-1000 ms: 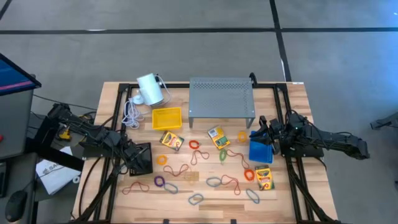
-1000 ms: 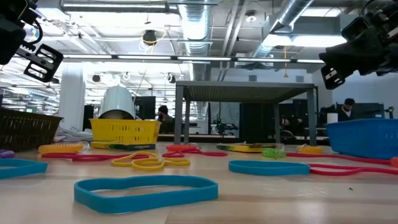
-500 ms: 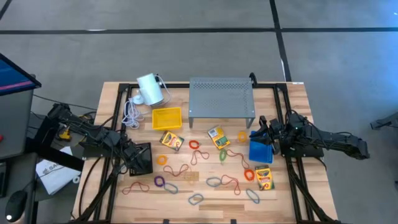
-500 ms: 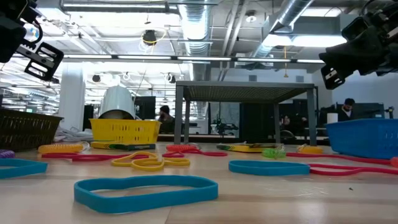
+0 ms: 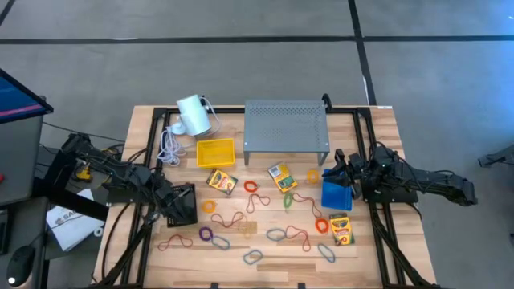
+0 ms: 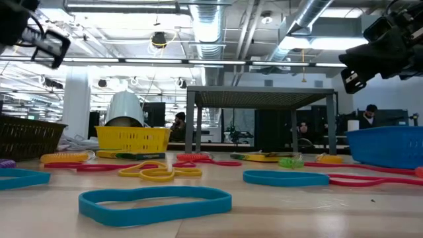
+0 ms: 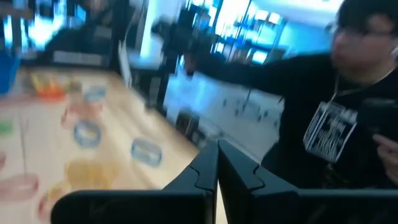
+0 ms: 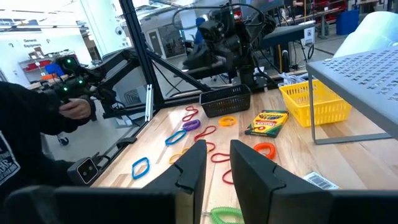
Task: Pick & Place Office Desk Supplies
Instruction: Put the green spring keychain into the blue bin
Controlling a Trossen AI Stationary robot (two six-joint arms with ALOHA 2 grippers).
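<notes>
Dark right hand (image 8: 214,163) hangs part-open, holding nothing; left hand (image 7: 217,163) closed.

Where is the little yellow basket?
In the high view the yellow basket sits toward the table's far left, just left of the grey metal shelf and right in front of the white cylinder.

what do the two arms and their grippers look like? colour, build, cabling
Both are dark, near-black jointed arms. The left arm has black cables running along its links and ends in a blocky gripper. The right arm looks the same, with a chunky black wrist and gripper. Each gripper's fingers are flat, angular black blades. No markings are legible.
</notes>
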